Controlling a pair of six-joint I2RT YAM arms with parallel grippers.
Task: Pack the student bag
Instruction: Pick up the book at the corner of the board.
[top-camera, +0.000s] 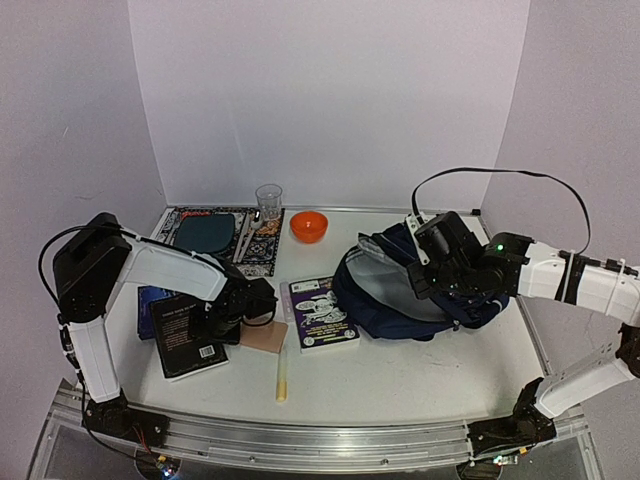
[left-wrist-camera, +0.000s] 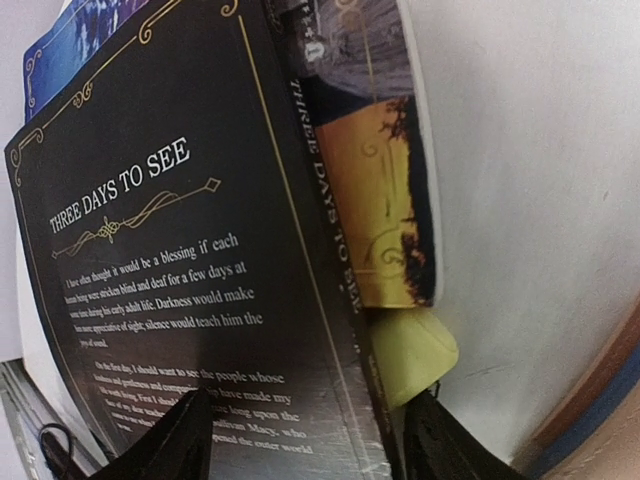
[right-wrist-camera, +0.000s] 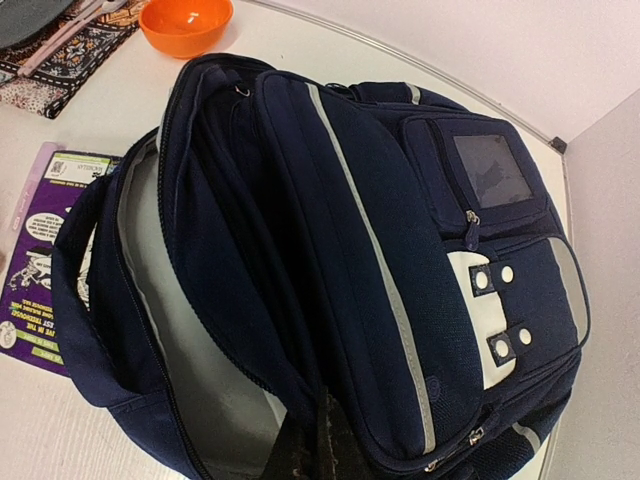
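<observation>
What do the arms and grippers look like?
White link shells with black joints on the left arm and right arm. Black, two-fingered left gripper and right gripper. A black cable loops over the right arm; a green light near its wrist.

White table (top-camera: 420, 370) between pale walls (top-camera: 330, 100), aluminium rail (top-camera: 320, 440) in front

Matt cloth student bag (right-wrist-camera: 350, 250), glossy ppr book (left-wrist-camera: 180, 250).

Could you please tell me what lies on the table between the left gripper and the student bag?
Between the left gripper and the student bag lie a small tan flat thing, then a purple book; the top external view shows both.
</observation>
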